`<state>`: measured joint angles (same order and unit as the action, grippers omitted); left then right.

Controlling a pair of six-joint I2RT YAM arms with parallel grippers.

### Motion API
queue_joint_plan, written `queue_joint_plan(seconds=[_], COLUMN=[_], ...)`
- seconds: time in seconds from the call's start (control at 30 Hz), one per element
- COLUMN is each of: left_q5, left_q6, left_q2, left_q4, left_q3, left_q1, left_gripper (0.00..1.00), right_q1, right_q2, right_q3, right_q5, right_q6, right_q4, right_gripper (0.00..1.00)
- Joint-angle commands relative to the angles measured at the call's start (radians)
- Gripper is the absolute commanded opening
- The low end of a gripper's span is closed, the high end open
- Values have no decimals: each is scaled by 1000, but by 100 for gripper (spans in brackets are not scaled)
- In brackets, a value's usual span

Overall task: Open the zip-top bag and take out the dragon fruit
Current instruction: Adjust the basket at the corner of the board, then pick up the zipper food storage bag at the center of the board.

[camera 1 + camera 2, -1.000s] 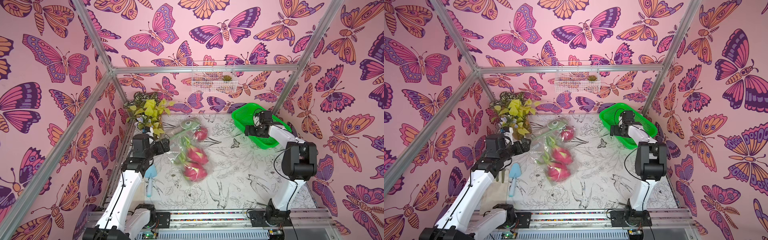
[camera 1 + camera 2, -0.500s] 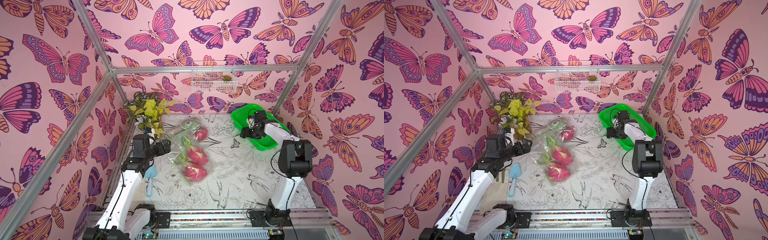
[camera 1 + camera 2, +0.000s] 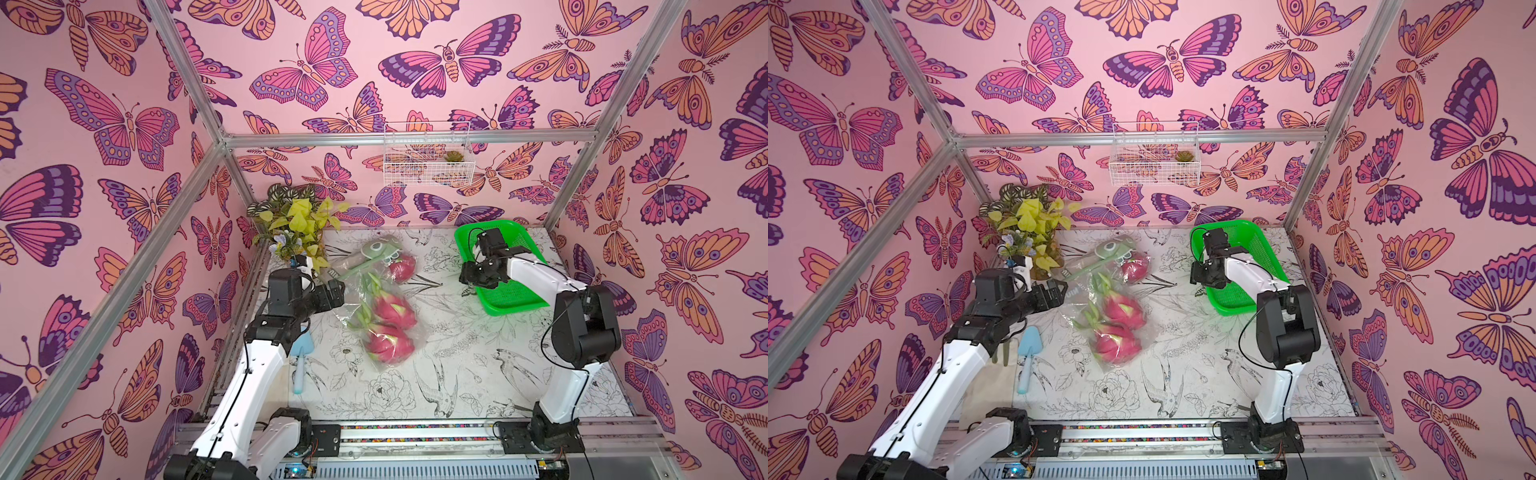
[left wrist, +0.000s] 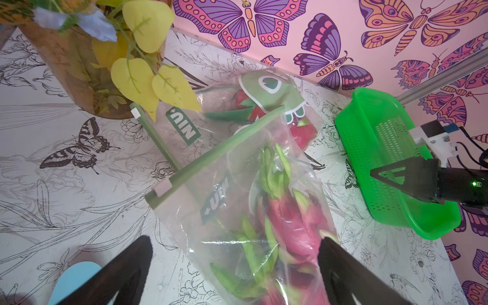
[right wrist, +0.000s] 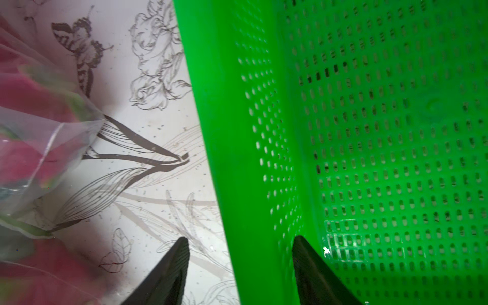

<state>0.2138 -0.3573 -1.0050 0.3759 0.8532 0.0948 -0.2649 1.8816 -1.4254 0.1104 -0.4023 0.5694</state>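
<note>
Right wrist view: right gripper (image 5: 240, 239) is partly open and straddles the side wall of the green basket (image 5: 227, 132). One finger is outside over the mat (image 5: 158, 184), the other inside. There's a gap between the outer finger and the wall, so no clamp and nothing held.

Left wrist view: left gripper (image 4: 235, 239) is spread wide and empty. It hangs over the zip-top bag (image 4: 237, 190), on the bag's far side from the basket.

Dragon fruit (image 3: 390, 309): two pink ones are inside the clear zip-top bag. The bag lies on the mat near the basket, not touching it. Its green zip strip (image 4: 216, 150) looks closed, with the pink slider (image 4: 162, 188) at the end farthest from the basket.

A redder fruit (image 3: 402, 268) sits in an overlapping frog-print bag (image 4: 269, 89), also near the basket. I can't make out any fruit beyond these three.

Potted plant (image 3: 297, 224) and blue trowel (image 3: 301, 357) are both well apart from the basket, beyond the bags.
</note>
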Motion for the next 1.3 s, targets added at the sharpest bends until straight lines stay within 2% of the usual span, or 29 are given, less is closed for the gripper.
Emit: queue_joint_plan(seconds=[0.0,0.27,0.33,0.43,0.57,0.7,0.8,0.87,0.93,1.0,1.03,1.13,1.27], left_q5=[1,-114,-111,-52,39,137,197,236,286,339,363,463,561], left_q6=[-15,-63,-72,-96,-97,-139,-133,-112,-101,-98,-100,-87,-53], left_q2=[0,10,-1,-15,-12,-24,-62,-107,-154,-193,-215,-254,-238], left_q4=[19,85,57,15,-155,-453,-563,-589,-656,-723,-752,-815,-874], left_q3=[-2,-23,-40,-60,-170,-330,-360,-343,-338,-339,-336,-324,-320], left_q1=[14,11,-1,-37,-65,-108,-126,-134,-144,-153,-155,-158,-152], left_gripper=[100,100,100,91,84,80,79,74,62,39,34,23,7], right_q1=[-46,-76,-83,-102,-128,-147,-148,-148,-148,-148,-148,-148,-146], right_q2=[20,-60,-84,-112,-140,-155,-162,-166,-172,-178,-182,-188,-186], right_q3=[-59,-103,-118,-139,-145,-149,-147,-149,-147,-141,-136,-137,-168], right_q5=[-16,-17,25,79,155,208,254,279,299,312,314,328,423], right_q6=[-69,-17,-7,-8,-20,-23,-22,-14,-7,-5,-5,4,43], right_q4=[12,58,59,49,5,-29,-55,-61,-71,-87,-100,-110,-120], right_gripper=[65,71,73,73,73,73,73,73,73,73,73,74,74])
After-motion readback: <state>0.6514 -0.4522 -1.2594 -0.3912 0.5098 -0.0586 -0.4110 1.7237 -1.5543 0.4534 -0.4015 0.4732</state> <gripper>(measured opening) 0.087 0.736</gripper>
